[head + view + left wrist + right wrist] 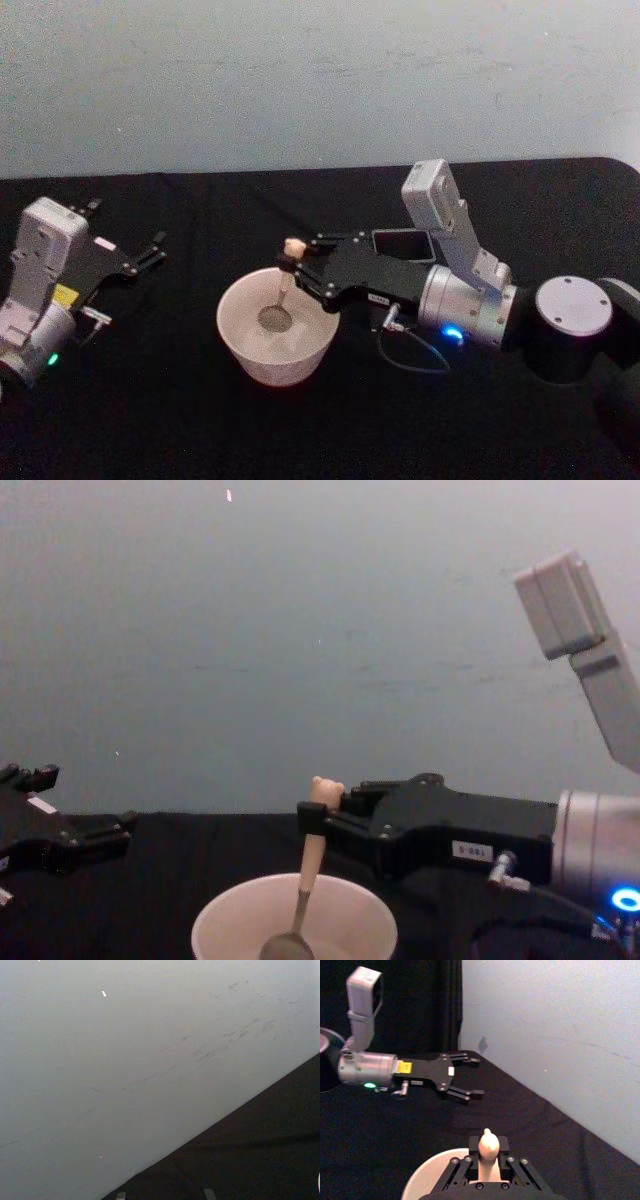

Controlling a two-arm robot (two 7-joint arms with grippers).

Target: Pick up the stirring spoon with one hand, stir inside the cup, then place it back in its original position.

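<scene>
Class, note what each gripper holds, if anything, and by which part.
The right gripper holds the stirring spoon by the top of its beige handle, just under the bear head. The left gripper is open, holding nothing.

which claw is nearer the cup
Right. The right claw is above the rim of the cup, shut on the stirring spoon that dips into it; the left claw sits open, off to the cup's left.
</scene>
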